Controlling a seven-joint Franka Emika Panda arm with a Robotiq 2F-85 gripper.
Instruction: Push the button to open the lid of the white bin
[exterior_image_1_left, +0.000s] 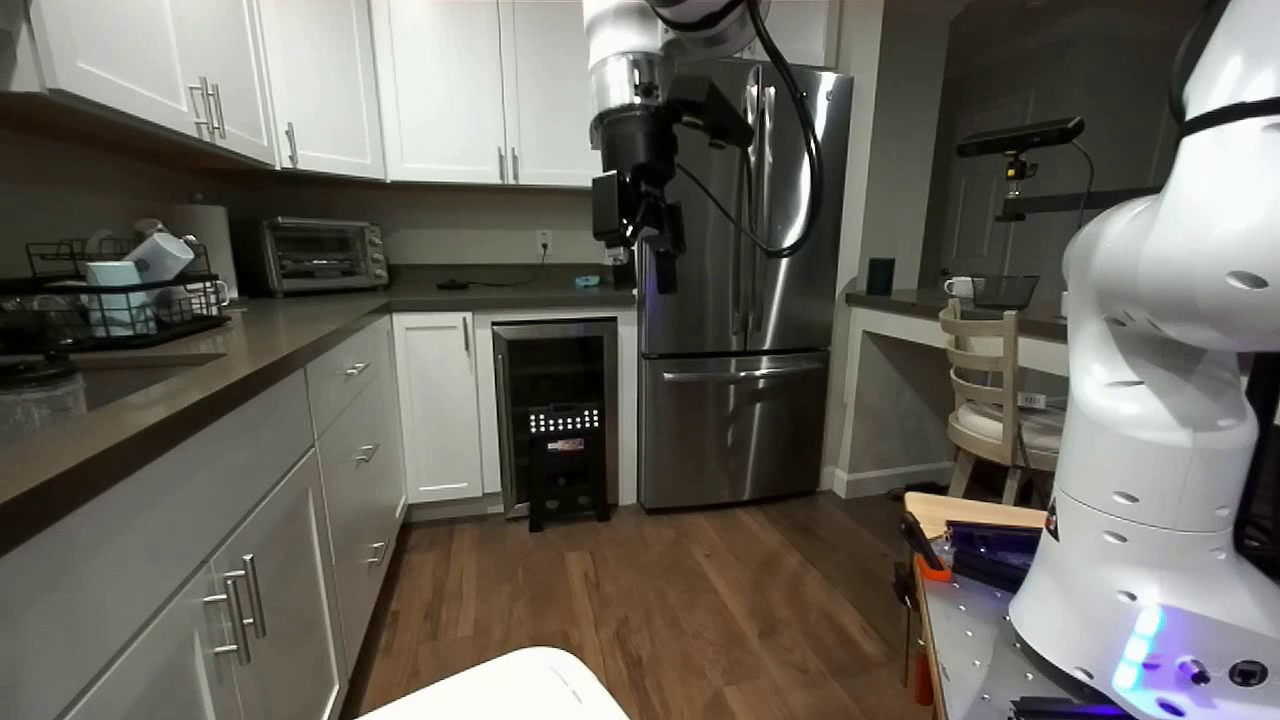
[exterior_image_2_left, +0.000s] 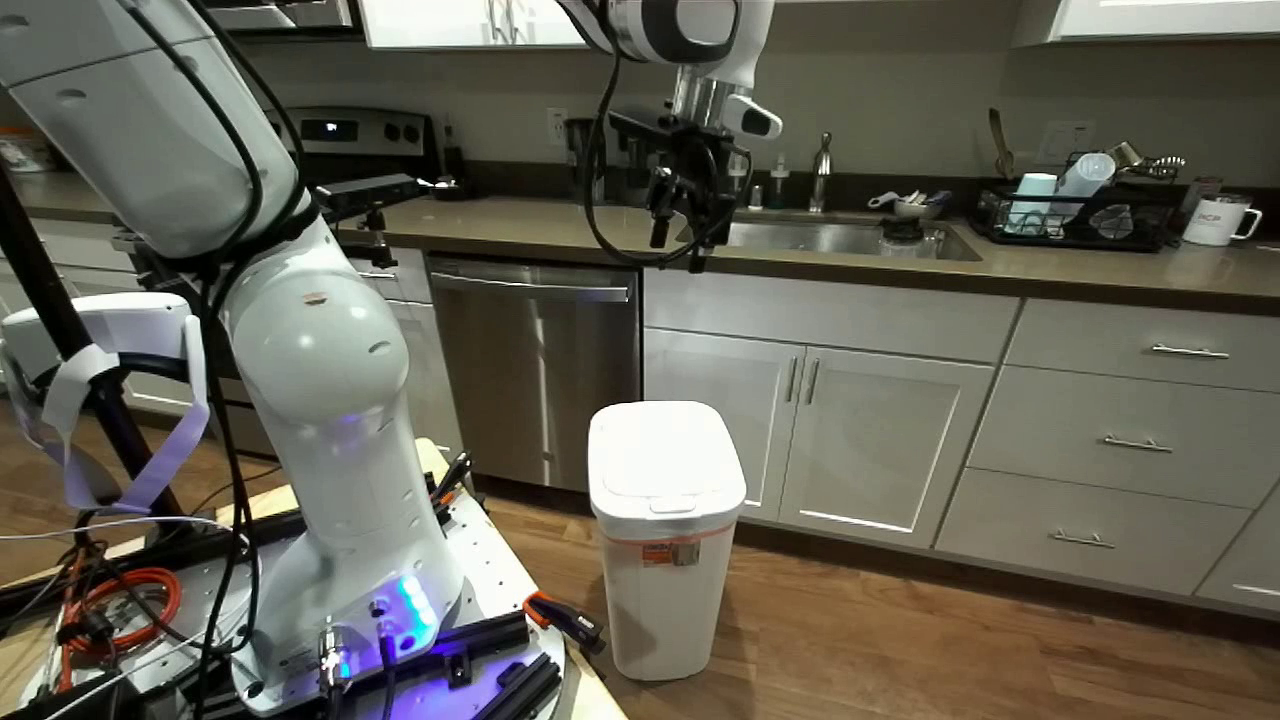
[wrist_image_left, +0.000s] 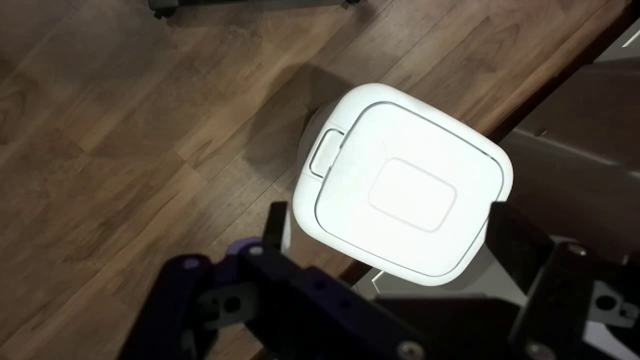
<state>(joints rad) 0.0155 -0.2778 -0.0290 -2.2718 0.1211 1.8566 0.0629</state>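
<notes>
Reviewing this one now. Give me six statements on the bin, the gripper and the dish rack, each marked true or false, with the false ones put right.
1. The lid of the white bin is closed, with a rectangular button at its edge. True.
2. The gripper is open. True.
3. The gripper is pressing the button. False: the gripper hangs above the white bin, apart from it.
4. A white mug stands beside the dish rack. True.
5. The dish rack sits inside the sink. False: the dish rack sits on the countertop.
6. The white bin stands on the countertop. False: the white bin stands on the wooden floor.
</notes>
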